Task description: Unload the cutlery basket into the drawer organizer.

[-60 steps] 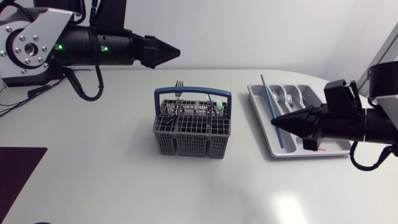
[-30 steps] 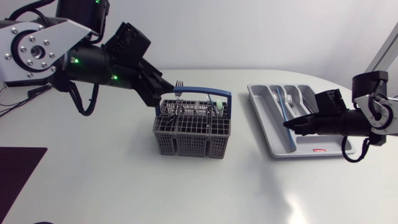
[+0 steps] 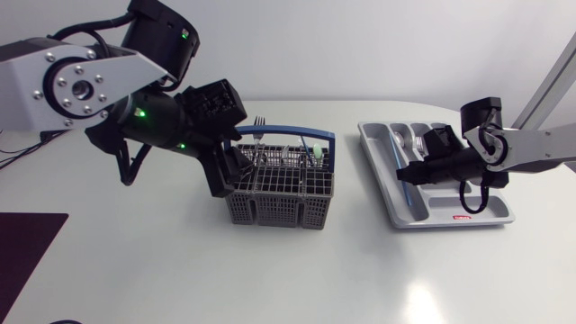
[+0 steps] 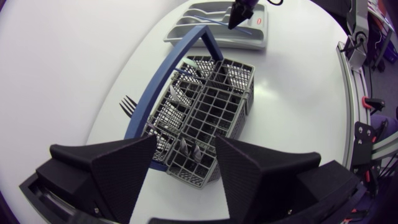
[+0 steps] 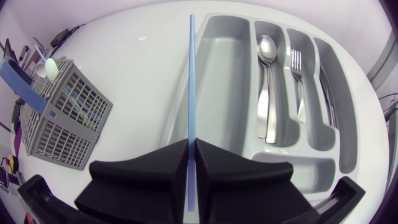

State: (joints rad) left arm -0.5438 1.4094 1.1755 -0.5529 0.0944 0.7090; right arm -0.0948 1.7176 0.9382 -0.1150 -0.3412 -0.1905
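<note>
One blue stick (image 5: 189, 81), pinched in the right hand (image 5: 191, 144), lies parallel to the long compartments of the drawer organizer (image 5: 224, 93).

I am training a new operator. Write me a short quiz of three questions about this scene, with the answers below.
1. Fill in: in the drawer organizer, the piece lying between the fork and the thin blue stick is a ____.
2. The left gripper is nearest to: A the drawer organizer, B the cutlery basket, C the fork.
3. True or false: the right gripper is shut on the thin blue stick.

Key: 1 spoon; 2 B; 3 true.
</note>
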